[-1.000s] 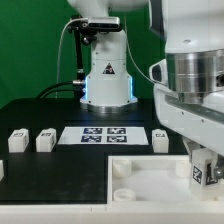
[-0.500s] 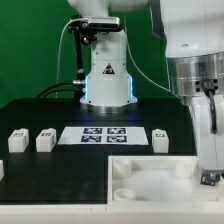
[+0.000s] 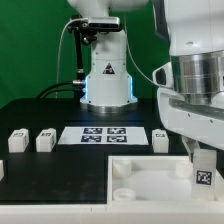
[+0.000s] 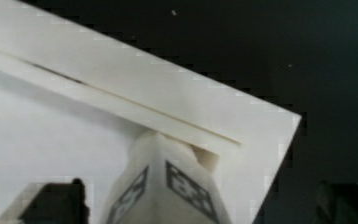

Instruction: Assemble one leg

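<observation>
Tabletop (image 3: 50, 175) in black carries everything, with the large white tray-like piece (image 3: 150, 178) as the landmark at its front. Behind the tray lies the marker board (image 3: 103, 134). Over the tray's corner on the exterior view's right hangs the gripper (image 3: 204, 168), open at a leg (image 3: 203, 174) whose marker faces the camera; the wrist view shows that leg (image 4: 163, 185) standing over the tray's rim (image 4: 194, 105). Three more legs (image 3: 44, 141) sit behind the tray, flanking the board.
</observation>
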Tool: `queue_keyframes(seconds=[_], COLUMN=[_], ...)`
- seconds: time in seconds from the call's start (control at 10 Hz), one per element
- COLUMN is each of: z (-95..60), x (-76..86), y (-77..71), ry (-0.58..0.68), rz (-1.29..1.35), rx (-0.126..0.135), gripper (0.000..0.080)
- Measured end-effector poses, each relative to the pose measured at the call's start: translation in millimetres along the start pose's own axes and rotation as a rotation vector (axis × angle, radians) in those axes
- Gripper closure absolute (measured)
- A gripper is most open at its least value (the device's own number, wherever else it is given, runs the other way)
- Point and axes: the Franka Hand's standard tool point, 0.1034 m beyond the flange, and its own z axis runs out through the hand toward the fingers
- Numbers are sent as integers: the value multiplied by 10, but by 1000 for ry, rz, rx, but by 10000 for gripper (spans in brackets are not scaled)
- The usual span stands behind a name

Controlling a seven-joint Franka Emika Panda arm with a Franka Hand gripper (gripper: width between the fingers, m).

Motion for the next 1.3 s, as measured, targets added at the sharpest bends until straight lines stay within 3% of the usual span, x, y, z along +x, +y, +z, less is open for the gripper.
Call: queue_keyframes(seconds=[0.3,0.6,0.8,1.0,1.1,1.2,1.3], z=[-3,-118,-101,-96,-93,-92,-92], x=[35,93,100,101,112,130,147], y=[10,-37,-43,-41,-32,-24,-17], ry=[3,26,24,24,28,34,40], rz=[-367,-887,-958,-924,-857,-744,-626], rx=[-1,-95,-104,-103,-103,-102,-99], gripper=[150,150,150,398,398,504,504])
